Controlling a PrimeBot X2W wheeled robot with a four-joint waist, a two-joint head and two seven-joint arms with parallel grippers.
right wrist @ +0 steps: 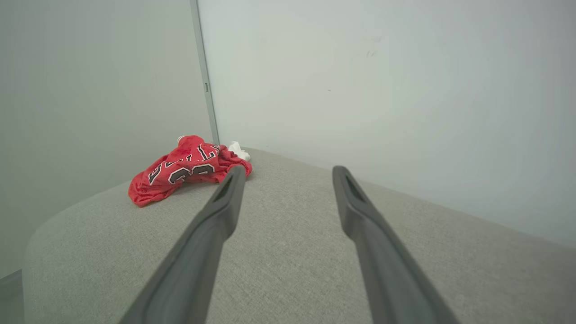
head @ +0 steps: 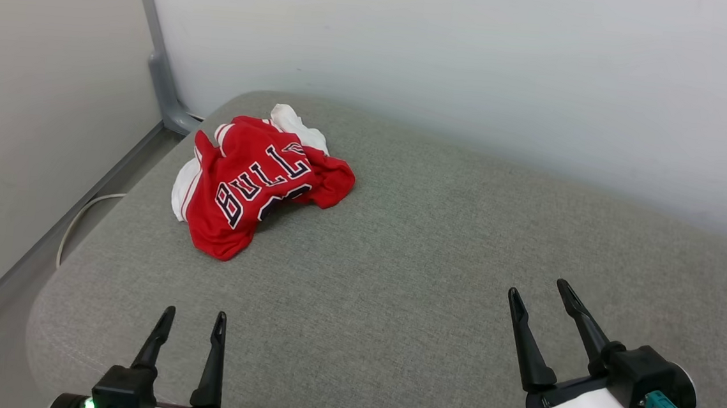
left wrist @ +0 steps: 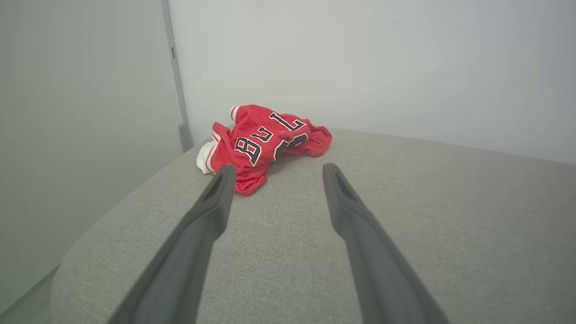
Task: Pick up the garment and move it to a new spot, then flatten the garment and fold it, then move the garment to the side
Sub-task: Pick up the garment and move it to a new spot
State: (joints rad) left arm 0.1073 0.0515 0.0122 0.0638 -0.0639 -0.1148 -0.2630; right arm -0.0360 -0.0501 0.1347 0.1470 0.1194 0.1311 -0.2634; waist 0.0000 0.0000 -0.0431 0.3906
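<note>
The garment (head: 256,184) lies crumpled in a heap at the far left of the grey cushioned surface (head: 422,285), red with white sleeve parts and black "BULL" letters showing. In the left wrist view the garment (left wrist: 265,144) sits ahead, just past the fingertips. In the right wrist view the garment (right wrist: 184,168) lies off to the left. My left gripper (head: 194,320) stands open near the front edge, well short of the heap. My right gripper (head: 540,292) is open at the lower right, far from it. Nothing is between either pair of fingers.
White walls (head: 475,64) meet in a corner behind the surface, with a grey metal post (head: 162,68) there. A pale cable (head: 85,210) runs on the floor at the left, beside the surface's rounded left edge (head: 51,284).
</note>
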